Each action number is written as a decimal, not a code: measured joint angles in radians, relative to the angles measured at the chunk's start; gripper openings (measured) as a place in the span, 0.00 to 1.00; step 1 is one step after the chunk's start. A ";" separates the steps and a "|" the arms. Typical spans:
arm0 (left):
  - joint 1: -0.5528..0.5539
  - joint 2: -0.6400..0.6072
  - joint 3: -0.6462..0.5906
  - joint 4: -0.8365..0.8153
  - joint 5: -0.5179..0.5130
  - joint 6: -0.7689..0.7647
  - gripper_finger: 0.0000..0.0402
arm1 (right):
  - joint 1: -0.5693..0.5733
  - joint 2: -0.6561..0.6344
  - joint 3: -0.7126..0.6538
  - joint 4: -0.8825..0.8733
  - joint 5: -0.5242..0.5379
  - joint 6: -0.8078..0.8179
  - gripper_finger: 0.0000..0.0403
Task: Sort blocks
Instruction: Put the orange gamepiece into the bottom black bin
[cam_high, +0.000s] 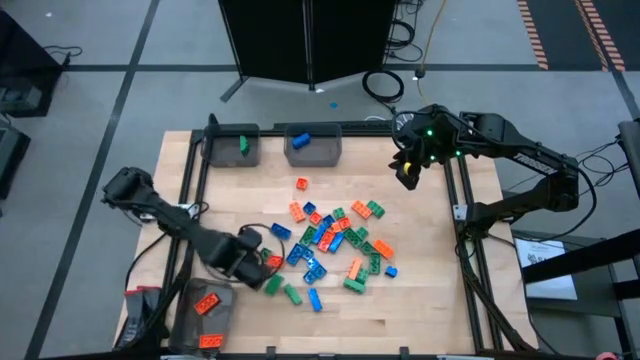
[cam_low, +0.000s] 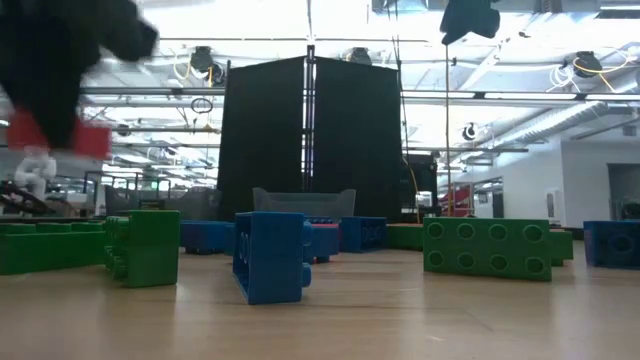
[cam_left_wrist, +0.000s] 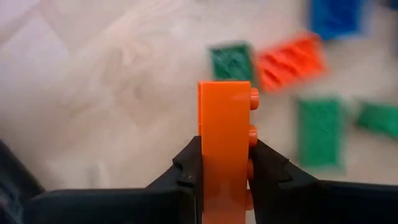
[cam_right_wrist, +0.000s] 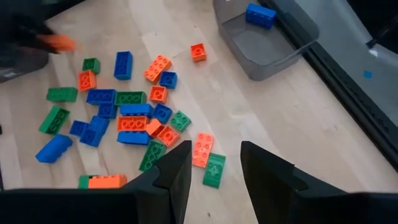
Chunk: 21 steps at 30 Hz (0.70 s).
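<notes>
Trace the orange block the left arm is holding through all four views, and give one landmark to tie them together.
High view: orange block at the left gripper, left edge of the pile.
Low view: red-orange blur under the dark arm, upper left.
Left wrist view: upright between the jaws, centre.
Right wrist view: orange smear, upper left, by the dark arm.
Landmark: the bin holding a blue block.
</notes>
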 joint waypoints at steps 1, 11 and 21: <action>-0.030 -0.012 0.031 -0.018 0.005 -0.010 0.17 | 0.000 0.000 0.000 0.000 0.001 0.003 0.33; -0.510 -0.030 0.080 0.035 0.167 -0.599 0.17 | 0.000 0.000 0.000 -0.001 0.001 0.027 0.33; -0.609 0.053 0.067 0.036 0.126 -0.728 0.17 | 0.000 0.000 0.000 0.006 0.002 0.028 0.33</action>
